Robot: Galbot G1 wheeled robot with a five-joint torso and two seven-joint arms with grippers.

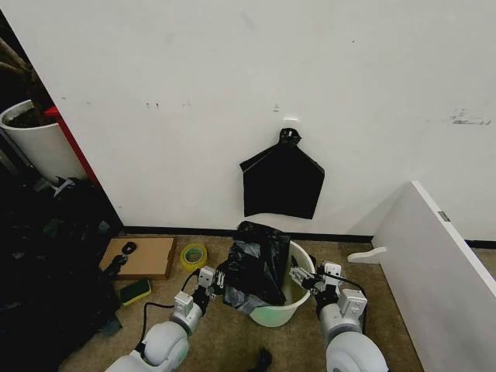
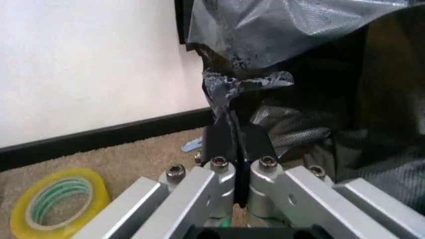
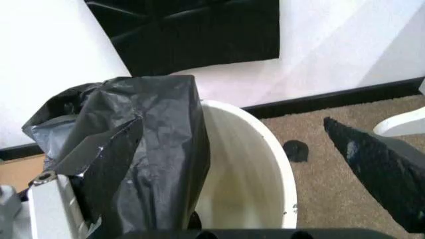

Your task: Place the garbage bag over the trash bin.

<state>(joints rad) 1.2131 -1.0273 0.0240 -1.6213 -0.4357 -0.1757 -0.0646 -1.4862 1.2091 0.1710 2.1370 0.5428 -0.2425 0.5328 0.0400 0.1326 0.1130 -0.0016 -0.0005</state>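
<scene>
Garbage bag (image 1: 254,265) hides the trash bin's (image 1: 293,307) left rim. Plant pot (image 1: 39,143), upper left, is cut off by the frame edge.

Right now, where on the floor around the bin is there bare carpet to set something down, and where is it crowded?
Bare carpet lies right of the trash bin, up to the white board. Left of it is crowded: yellow tape roll, cardboard sheet, sponge. The left gripper pinches the garbage bag there; the right gripper is at the bin's rim.

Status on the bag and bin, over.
Left end effector shut on garbage bag. Right end effector open at trash bin rim. Bag drapes bin's left side, right rim bare. Nothing obstructing.
</scene>
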